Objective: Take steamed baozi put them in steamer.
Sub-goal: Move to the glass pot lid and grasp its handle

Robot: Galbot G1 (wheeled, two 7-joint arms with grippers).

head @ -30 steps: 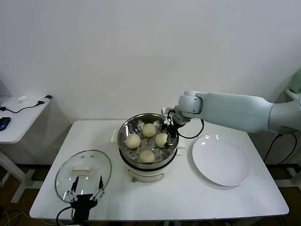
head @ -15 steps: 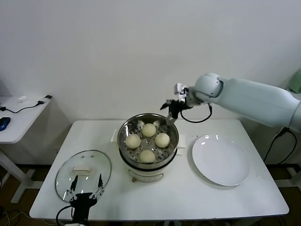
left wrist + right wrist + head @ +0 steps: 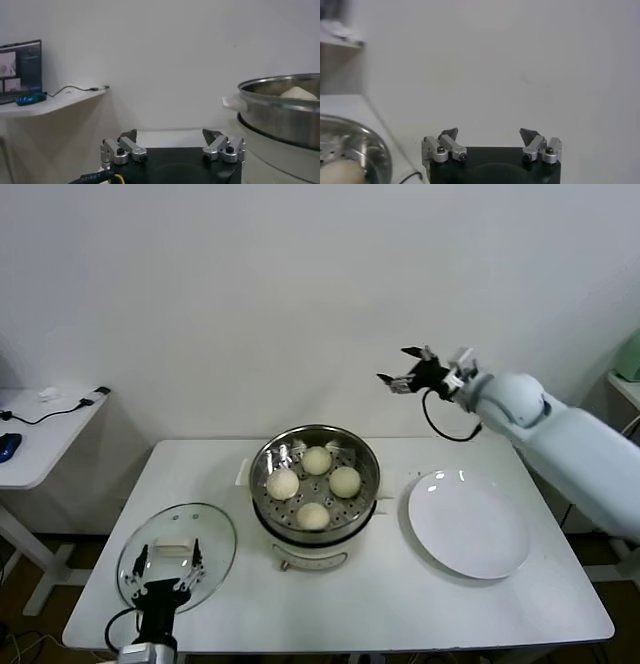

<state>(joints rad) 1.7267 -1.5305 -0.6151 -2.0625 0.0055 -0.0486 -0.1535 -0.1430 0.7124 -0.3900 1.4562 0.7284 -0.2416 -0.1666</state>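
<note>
- Head view shows four small round cream-white steamed baozi (image 3: 314,486) lying in the round shiny steel steamer (image 3: 366,454), which sits on its white cooker base near the middle of the white tabletop (image 3: 400,604).
- Each bun rests on the perforated bottom, one toward each side of the basket, none touching another as far as this view tells.
- Right hand (image 3: 420,371) is raised high above the tabletop, behind and to the right of the steamer, against the pale wall; its fingers are spread wide and hold nothing.
- Right wrist view confirms the wide, empty right hand (image 3: 489,135), with the steamer's rim and part of one bun low in the corner.
- Left hand (image 3: 164,562) hangs at the near left edge of the tabletop, over the round glass lid with a white handle (image 3: 205,529); its fingers stand wide apart and empty.
- Left wrist view shows the same open left hand (image 3: 170,137), with the steamer wall beside it and a bun top peeking over the rim.
- Flat round white plate (image 3: 470,524) lies to the right of the steamer, apart from it, bare.
</note>
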